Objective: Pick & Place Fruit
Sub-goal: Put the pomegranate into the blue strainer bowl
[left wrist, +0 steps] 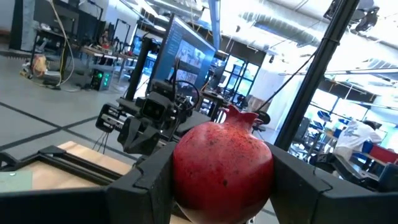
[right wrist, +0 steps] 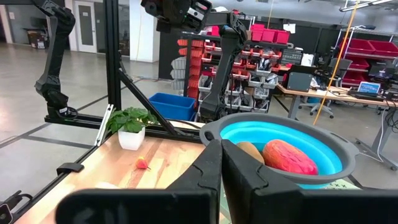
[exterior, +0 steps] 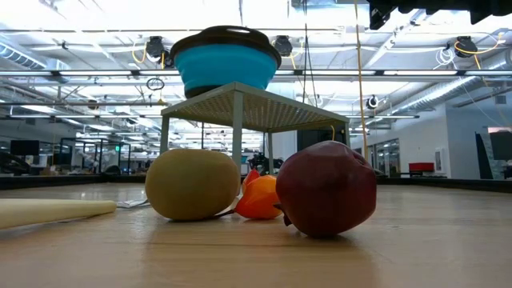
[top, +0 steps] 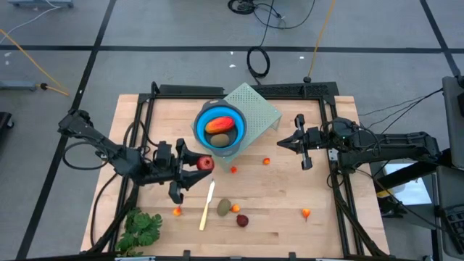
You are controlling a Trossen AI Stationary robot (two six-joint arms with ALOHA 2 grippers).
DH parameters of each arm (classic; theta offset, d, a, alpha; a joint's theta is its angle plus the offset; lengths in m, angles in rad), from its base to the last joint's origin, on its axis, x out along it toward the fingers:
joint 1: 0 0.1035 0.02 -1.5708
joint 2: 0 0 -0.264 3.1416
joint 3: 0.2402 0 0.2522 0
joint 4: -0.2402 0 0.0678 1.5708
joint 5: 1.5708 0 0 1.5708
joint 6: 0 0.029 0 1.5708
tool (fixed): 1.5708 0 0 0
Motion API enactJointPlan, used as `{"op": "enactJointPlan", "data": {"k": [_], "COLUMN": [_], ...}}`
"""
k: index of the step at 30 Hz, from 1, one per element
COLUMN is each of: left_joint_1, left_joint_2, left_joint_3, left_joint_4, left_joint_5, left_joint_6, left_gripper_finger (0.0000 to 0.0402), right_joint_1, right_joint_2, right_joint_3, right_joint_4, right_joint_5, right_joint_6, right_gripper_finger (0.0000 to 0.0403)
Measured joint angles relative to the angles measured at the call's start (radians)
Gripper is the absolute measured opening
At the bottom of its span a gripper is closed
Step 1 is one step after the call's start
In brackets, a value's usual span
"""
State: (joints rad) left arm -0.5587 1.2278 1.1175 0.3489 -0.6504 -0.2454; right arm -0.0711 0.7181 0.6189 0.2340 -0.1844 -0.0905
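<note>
Left gripper (top: pixel 196 165) is clamped on a dark red pomegranate (top: pixel 205 164), held above the table just short of the blue bowl (top: pixel 201 118); the bowl sits on a grey stand (top: pixel 262 109) up and to the right of the fruit in the high view, already holding an orange-red oblong (top: pixel 220 124) and a brown oval (top: pixel 220 138). Right gripper (top: pixel 290 143) waits on the bowl's far side with its fingers together; the left arm, carrying the fruit, looks plainly the nearer for the drop.
</note>
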Motion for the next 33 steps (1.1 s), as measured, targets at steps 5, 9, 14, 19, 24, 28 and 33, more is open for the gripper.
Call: {"op": "enactJointPlan", "data": {"k": [5, 9, 14, 19, 24, 28, 33], "left_joint_1": [0.002, 0.002, 0.002, 0.002, 0.002, 0.014, 0.05], "left_joint_2": [0.0, 0.0, 0.0, 0.0, 0.0, 0.0, 0.0], "left_joint_3": [0.0, 0.0, 0.0, 0.0, 0.0, 0.0, 0.0], "left_joint_4": [0.003, -0.001, -0.021, -0.023, -0.022, -0.021, 0.014], "left_joint_5": [-0.042, -0.188, -0.356, -0.486, -0.611, -0.703, -0.747], "left_joint_6": [-0.004, -0.067, -0.149, -0.208, -0.254, -0.297, -0.335], "left_gripper_finger": [0.0202, 0.0202, 0.0202, 0.0202, 0.0202, 0.0202, 0.0202], "right_joint_1": [0.0, 0.0, 0.0, 0.0, 0.0, 0.0, 0.0], "right_joint_2": [0.0, 0.0, 0.0, 0.0, 0.0, 0.0, 0.0], "right_joint_3": [0.0, 0.0, 0.0, 0.0, 0.0, 0.0, 0.0], "right_joint_4": [0.0, 0.0, 0.0, 0.0, 0.0, 0.0, 0.0], "right_joint_5": [0.0, 0.0, 0.0, 0.0, 0.0, 0.0, 0.0], "right_joint_6": [0.0, 0.0, 0.0, 0.0, 0.0, 0.0, 0.0], "right_gripper_finger": [0.0004, 0.0004, 0.0004, 0.0004, 0.0004, 0.0004, 0.0004]}}
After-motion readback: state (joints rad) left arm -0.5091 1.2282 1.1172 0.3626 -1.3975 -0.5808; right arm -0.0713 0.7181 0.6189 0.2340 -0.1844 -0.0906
